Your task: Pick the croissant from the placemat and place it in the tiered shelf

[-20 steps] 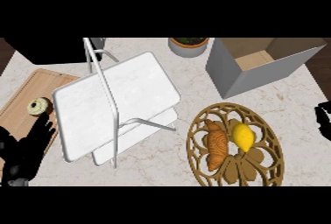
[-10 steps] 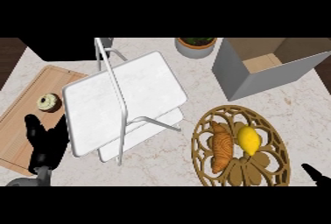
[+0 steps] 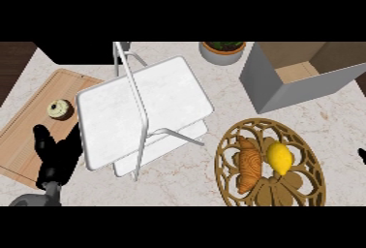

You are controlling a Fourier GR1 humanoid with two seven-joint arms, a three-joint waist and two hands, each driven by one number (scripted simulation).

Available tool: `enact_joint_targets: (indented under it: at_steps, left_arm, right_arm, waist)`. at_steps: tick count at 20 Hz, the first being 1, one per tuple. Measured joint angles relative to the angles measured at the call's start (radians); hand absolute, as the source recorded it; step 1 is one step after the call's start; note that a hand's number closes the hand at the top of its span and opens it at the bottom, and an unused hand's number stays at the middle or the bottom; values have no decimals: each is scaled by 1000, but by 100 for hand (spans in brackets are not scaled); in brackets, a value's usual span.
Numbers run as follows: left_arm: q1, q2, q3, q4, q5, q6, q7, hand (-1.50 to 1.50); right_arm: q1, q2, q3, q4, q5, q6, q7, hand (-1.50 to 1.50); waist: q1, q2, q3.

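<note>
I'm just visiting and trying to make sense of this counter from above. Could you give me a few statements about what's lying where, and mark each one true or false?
1. The croissant lies beside a lemon on the round wooden placemat. True.
2. The left robot hand is curled round the croissant. False: it shows at the lower left, fingers straight, over the wooden cutting board, holding nothing.
3. A doughnut sits on the cutting board. True.
4. The tiered shelf already holds the croissant. False: its white tiers carry nothing visible.
5. The grey cardboard box stands at the lower left. False: it stands at the upper right, near a potted plant.
</note>
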Motion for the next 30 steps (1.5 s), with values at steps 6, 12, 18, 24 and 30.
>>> enact_joint_targets:
  at_steps: [6, 12, 18, 24, 30]
  left_arm:
    - [-22, -20, -13, 9, -18, -3, 5, 0]
    - [-39, -25, -13, 5, -27, 0, 29, 0]
    - [-34, -28, -4, 12, -29, -13, 19, 0]
    - [-43, -37, 3, 18, -38, -5, 27, 0]
    - [-29, -40, 15, 20, -40, -13, 14, 0]
  right_arm:
    - [-199, -24, 137, -10, 64, 23, 371, -150]
    - [-401, 25, 286, 86, 282, 43, 535, -150]
    - [-562, 132, 371, 239, 382, 99, 611, -150]
    - [-637, 250, 450, 375, 467, 150, 642, -150]
    - [-659, 340, 461, 443, 559, 191, 669, -150]
  waist:
    - [22, 4, -2]
    - [32, 4, -2]
    - [32, 3, -1]
    - [21, 1, 0]
    - [12, -1, 0]
